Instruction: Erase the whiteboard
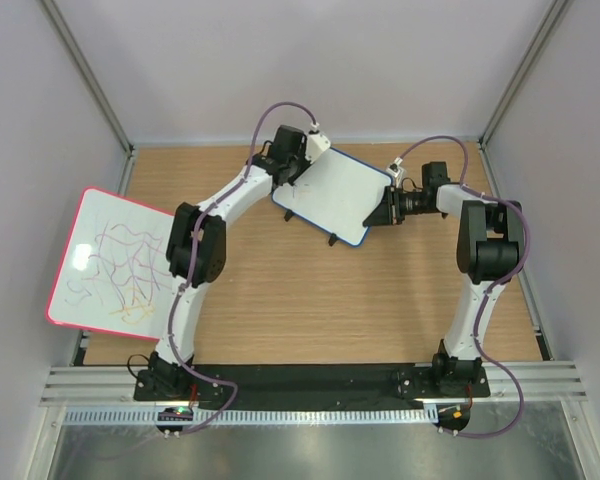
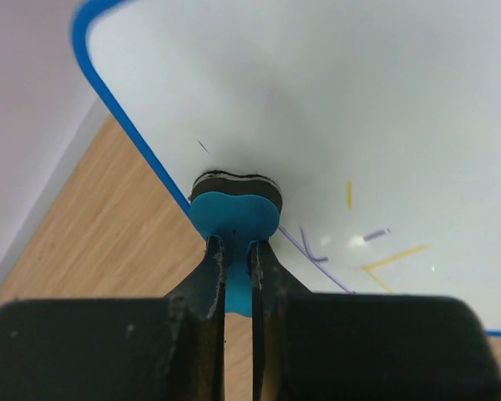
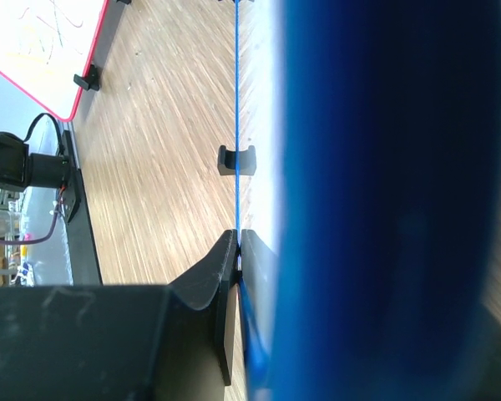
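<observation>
Blue eraser [image 2: 234,219] pinched tight in left gripper [image 2: 236,244], felt face pressed to whiteboard [image 2: 317,100] close to its left edge, mid-frame in the left wrist view; right gripper [image 3: 238,242] clamped shut on the board's rim, steadying it. In the top view, board at upper centre, between both wrists, over the wood table [image 1: 280,300]; resting or lifted, cannot tell. Judged well along: most of the surface white and clean. Left to wipe: short yellow and purple strokes [image 2: 376,251] at lower right of the left wrist view, just beside the eraser, plus a tiny dark tick [image 2: 203,147] above it. Red-framed board [image 1: 110,260] at left of the top view, full of scribbles; judged no part of the job.
</observation>
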